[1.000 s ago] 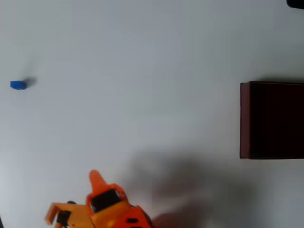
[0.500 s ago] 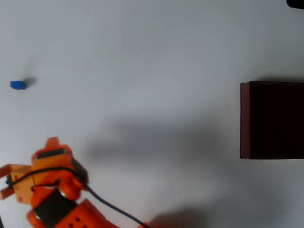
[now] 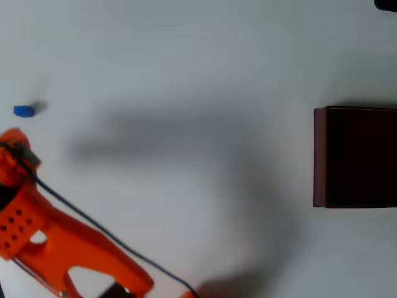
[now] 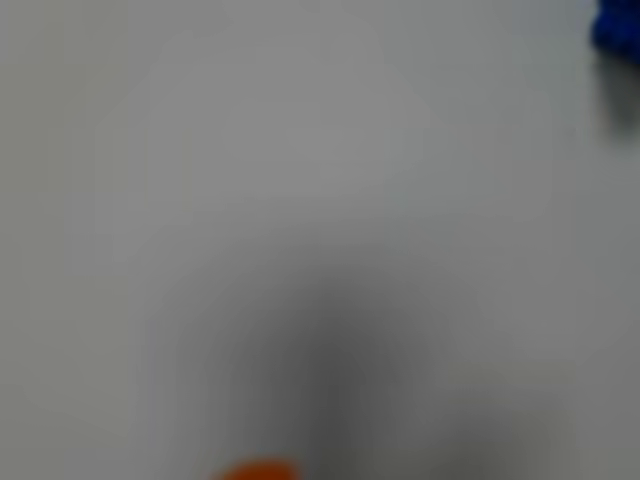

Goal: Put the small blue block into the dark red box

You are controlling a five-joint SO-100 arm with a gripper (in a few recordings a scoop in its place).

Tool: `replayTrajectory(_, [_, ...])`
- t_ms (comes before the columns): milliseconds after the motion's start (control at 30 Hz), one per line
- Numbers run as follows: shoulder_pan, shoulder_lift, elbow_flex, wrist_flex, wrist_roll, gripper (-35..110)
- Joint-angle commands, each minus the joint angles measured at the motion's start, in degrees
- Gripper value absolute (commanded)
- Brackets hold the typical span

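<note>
Soft, even light falls on the pale table (image 3: 186,49) in the overhead view, without glare. The arm (image 3: 56,242) casts a broad, diffuse grey shadow across the middle, and the block (image 3: 23,111) a small dark one to its right. The box (image 3: 319,155) interior reads almost black. The wrist view is heavily blurred, the block (image 4: 620,30) a smeared blue patch.

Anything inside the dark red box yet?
Nothing shows in the dark red box: its interior reads as plain dark, though its right part runs off the overhead view. The small blue block sits on the table, above the tool.
</note>
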Motion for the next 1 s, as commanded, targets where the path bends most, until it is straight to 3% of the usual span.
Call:
replayTrajectory(0, [-1.2,-8.4,-22.1,4.2,2.2,26])
replayTrajectory(300, [-1.6,-23.7,-40.3,3.8,8.8,27])
replayTrajectory(967, [0.3,-29.3,-37.5,-4.5,11.9,29])
